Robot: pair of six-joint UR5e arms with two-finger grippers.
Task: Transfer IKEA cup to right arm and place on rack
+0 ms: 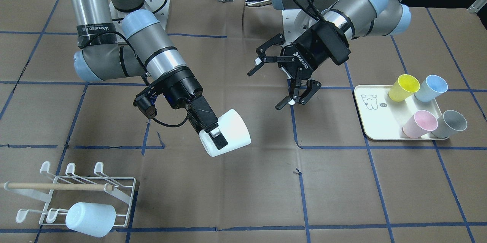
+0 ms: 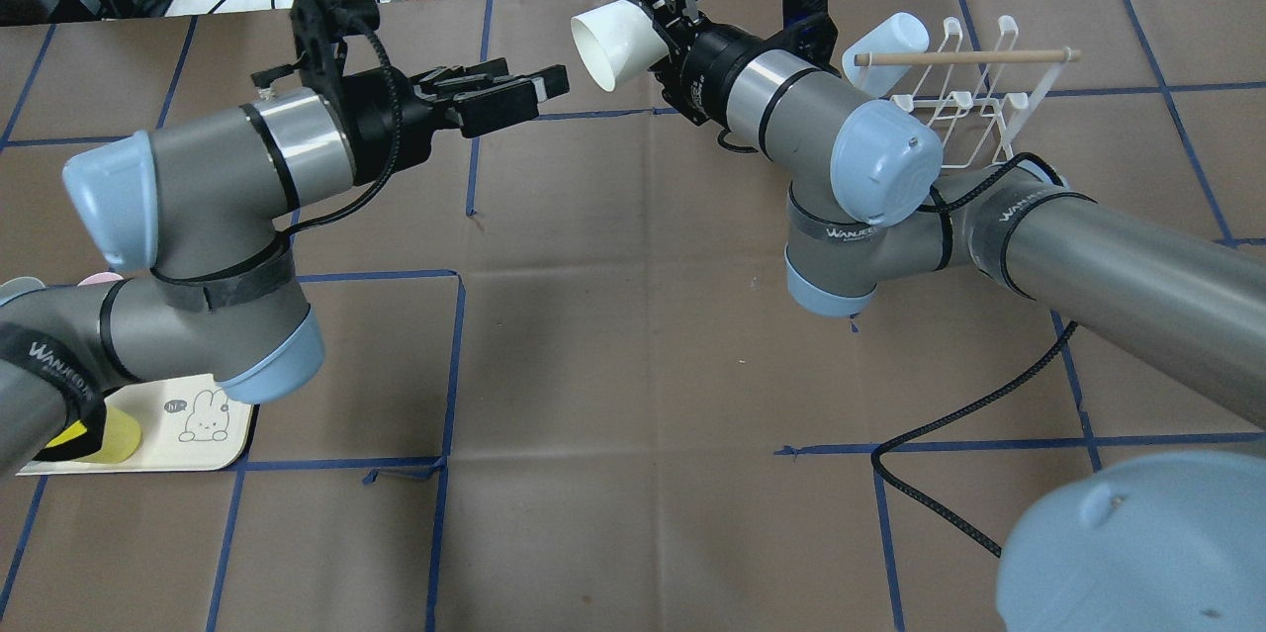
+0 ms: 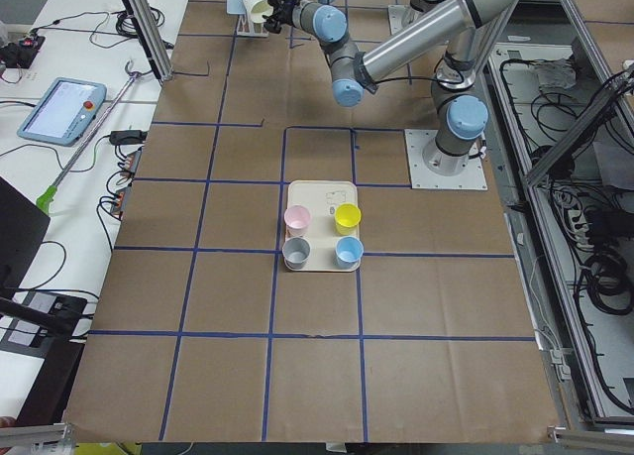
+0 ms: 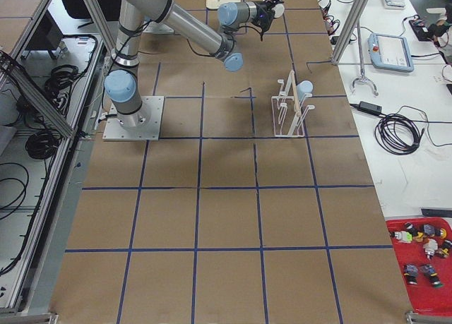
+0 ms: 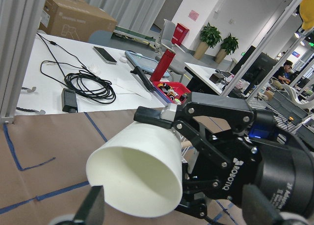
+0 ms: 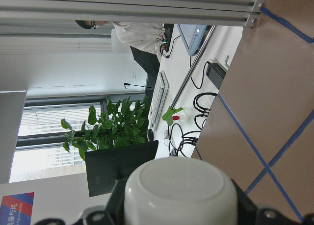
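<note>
Right pincer (image 1: 217,138): clamped on the white cup (image 1: 234,131), which was tilted above the counter (image 1: 342,197).
Left pincer (image 1: 266,90): fingers spread wide, facing the cup's mouth, apart from it.
Rack (image 1: 114,186): far right on the counter, pale blue cup (image 1: 90,219) on a prong.

IKEA cup (image 1: 232,131) white. Tabletop (image 1: 243,197) brown, blue tape grid. Rack (image 1: 57,186) white wire, pale wood dowel. Tray (image 1: 374,121) cream; yellow cup (image 1: 404,88), blue cup (image 1: 431,88), pink cup (image 1: 420,123), grey cup (image 1: 449,124).
</note>
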